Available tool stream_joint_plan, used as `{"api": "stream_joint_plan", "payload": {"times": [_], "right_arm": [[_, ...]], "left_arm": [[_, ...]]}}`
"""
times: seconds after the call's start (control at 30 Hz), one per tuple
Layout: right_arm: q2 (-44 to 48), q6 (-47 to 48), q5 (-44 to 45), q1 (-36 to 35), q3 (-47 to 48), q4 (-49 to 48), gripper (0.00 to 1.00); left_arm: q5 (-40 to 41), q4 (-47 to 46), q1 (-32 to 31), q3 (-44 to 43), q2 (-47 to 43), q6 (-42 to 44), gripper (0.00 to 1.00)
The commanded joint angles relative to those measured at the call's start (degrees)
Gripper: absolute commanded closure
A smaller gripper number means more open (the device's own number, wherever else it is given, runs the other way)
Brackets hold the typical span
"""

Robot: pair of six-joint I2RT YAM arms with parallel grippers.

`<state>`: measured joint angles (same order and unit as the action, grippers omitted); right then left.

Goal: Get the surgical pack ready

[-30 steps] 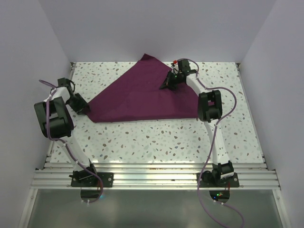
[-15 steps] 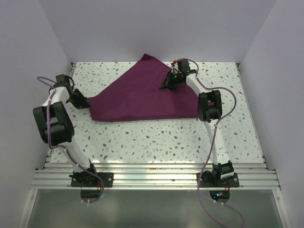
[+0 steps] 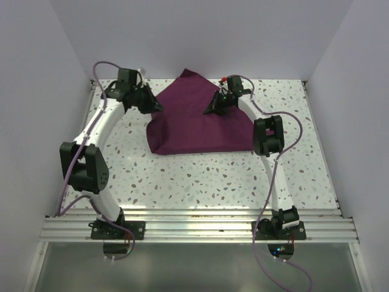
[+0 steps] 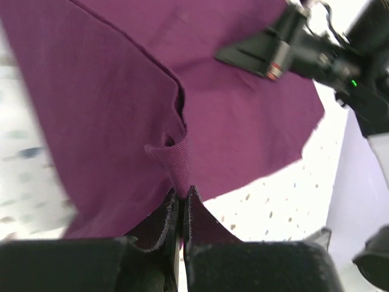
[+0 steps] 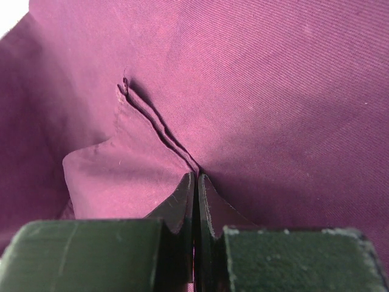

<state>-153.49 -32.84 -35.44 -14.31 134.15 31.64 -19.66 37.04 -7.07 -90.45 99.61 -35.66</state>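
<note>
Cloth folding in hand, seemingly: pinching a corner of the maroon cloth [image 3: 200, 125] tight in the left fingers [image 4: 172, 213], holding it up over the far left of the worktop [image 3: 231, 176]; clamping a pleat near the far middle in the right fingers [image 5: 181, 198], likewise closed. Next, probably calling for carrying that corner across the middle without slipping. Lying rumpled, partly doubled over, across the far half.

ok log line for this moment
left gripper: shut on maroon cloth | right gripper: shut on maroon cloth | maroon cloth: on table
</note>
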Motion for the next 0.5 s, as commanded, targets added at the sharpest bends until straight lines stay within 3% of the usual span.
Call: {"api": "stream_joint_plan", "payload": {"times": [0.0,0.13,0.27,0.47], "right_arm": [[-1.72,-0.21,2.92,-0.55,1.56,-0.7,1.0],[-1.72,-0.12,3.1,-0.55,1.47,-0.44,1.0],[-1.64,0.06,3.1,-0.46,0.94,-0.26,1.0],[-1.55,0.32,3.19,-0.55,-0.11,-0.17,1.0]], "left_arm": [[-3.28,-2.58,-5.4,-5.5,3.91,-4.06,1.0],[-3.37,-1.09,-11.81,-13.59,10.33,-4.59,1.0],[-4.77,-0.91,-13.84,-19.83,15.6,-6.7,1.0],[-6.35,-0.56,-17.27,-22.48,18.33,-6.96,1.0]]}}
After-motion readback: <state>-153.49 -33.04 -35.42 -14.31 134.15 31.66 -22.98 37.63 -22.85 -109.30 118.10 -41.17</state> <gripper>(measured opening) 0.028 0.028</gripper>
